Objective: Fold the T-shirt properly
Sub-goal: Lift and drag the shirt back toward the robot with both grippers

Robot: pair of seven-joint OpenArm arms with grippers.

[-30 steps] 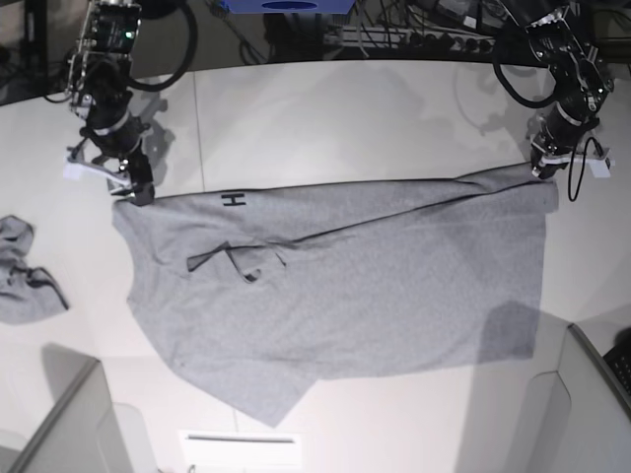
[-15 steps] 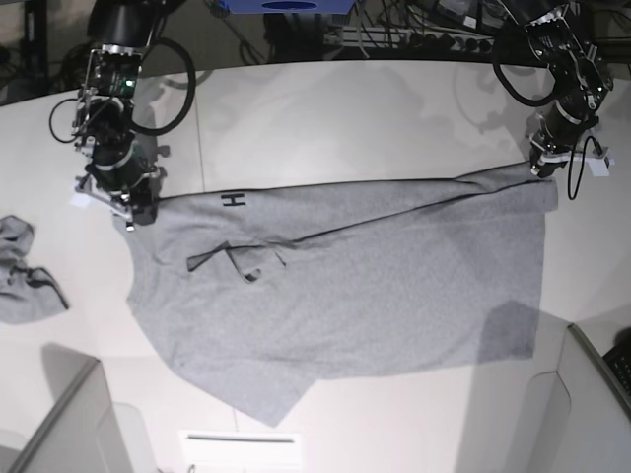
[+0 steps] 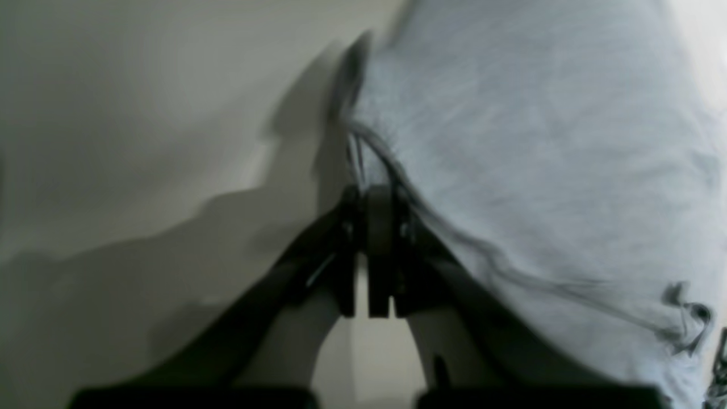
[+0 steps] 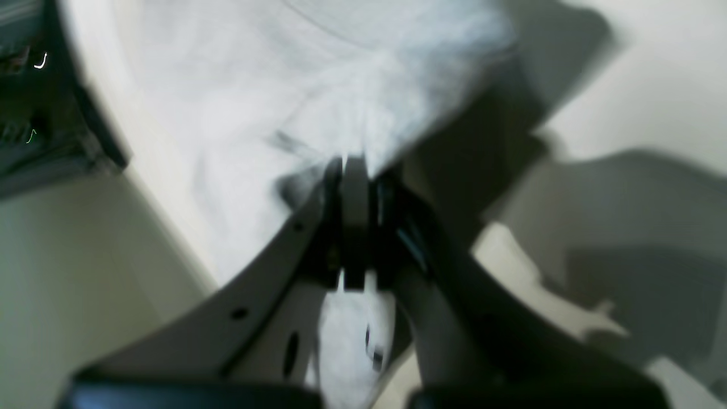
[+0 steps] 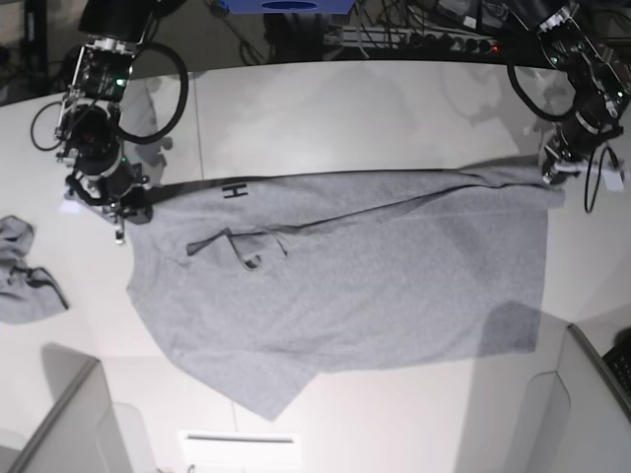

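Base looks down overhead; wrist cameras sit close behind each tool.

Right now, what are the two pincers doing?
Left pincer: closed, pinching the edge of the T-shirt.
Right pincer: closed, pinching a corner of the T-shirt.

From my console: the heather-grey T-shirt (image 5: 375, 276) shows a black letter H (image 5: 234, 191) beside my black right gripper (image 5: 125, 209), over the off-white table (image 5: 325, 108). Beyond that gripper lies a small grey cloth (image 5: 22, 271) with dark trim.
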